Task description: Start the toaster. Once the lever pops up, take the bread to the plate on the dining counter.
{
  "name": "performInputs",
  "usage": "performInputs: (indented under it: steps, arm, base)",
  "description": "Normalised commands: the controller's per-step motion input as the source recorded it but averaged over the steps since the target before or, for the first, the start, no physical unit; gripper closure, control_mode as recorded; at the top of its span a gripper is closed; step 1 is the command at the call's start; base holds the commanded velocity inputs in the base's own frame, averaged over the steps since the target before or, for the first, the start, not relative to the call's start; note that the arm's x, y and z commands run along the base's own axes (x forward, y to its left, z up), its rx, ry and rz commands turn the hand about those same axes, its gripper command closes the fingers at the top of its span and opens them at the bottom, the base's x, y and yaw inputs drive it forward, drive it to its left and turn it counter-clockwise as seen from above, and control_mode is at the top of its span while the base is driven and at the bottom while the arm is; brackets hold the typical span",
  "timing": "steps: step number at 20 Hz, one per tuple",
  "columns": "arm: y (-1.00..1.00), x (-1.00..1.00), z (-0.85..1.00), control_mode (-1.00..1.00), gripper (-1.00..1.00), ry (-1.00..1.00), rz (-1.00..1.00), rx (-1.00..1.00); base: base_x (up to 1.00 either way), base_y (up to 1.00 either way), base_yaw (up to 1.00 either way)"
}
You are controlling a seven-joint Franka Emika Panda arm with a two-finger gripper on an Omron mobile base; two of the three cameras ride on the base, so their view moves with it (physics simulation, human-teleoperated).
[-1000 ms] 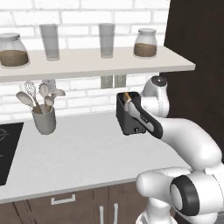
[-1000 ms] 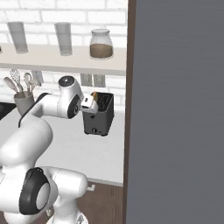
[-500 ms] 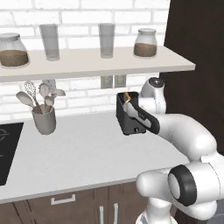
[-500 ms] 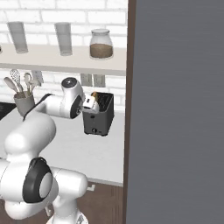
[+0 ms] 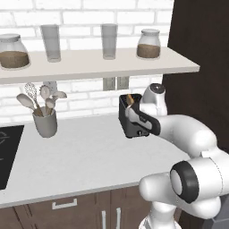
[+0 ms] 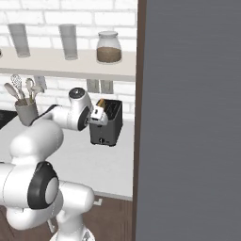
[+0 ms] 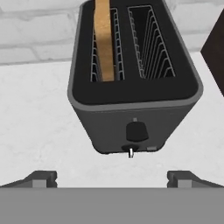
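Hand view: the toaster [image 7: 133, 92] from above its narrow front; the bread [image 7: 103, 37] stands upright in the left slot, the right slot bare; a dark knob and a small pale lever low on the front face.
Hand: the hand [image 7: 112, 178] is released, its two tips spread wide, clear of the toaster's front, nothing between them.
Left base view: the toaster [image 5: 129, 120] sits on the pale tabletop [image 5: 76, 156] near the brick wall, the arm's forearm crossing its front; the bread [image 5: 130, 99] sticks out of the top.
Right base view: the toaster [image 6: 109, 123] just beside a dark wall panel [image 6: 188, 117] that blocks everything to the right; the hand [image 6: 99, 114] is at its near upper corner.
Around: a utensil pot [image 5: 44, 121] well to the left, a black hob [image 5: 8, 154] at the edge, a shelf [image 5: 89, 66] with jars and glasses overhead.
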Motion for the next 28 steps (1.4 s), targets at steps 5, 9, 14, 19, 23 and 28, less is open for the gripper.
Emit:
performInputs:
  steps: [5, 9, 14, 19, 23, 28]
  arm:
    - [0.00, 0.11, -0.18, -1.00, -1.00, 0.00, 0.00, 0.00]
    - [0.00, 0.16, -0.07, -1.00, -1.00, 0.00, 0.00, 0.00]
    - [0.00, 0.14, -0.05, -1.00, -1.00, 0.00, 0.00, 0.00]
    - [0.00, 0.17, -0.07, -1.00, -1.00, 0.00, 0.00, 0.00]
    - [0.00, 0.18, -0.09, -1.00, -1.00, 0.01, 0.00, 0.00]
    - [0.00, 0.13, -0.15, -1.00, -1.00, 0.03, 0.00, 0.00]
  base:
    - [0.00, 0.00, 0.00]
    - [0.00, 0.00, 0.00]
    - [0.00, 0.00, 0.00]
    - [0.00, 0.00, 0.00]
    - [0.00, 0.00, 0.00]
    - [0.00, 0.00, 0.00]
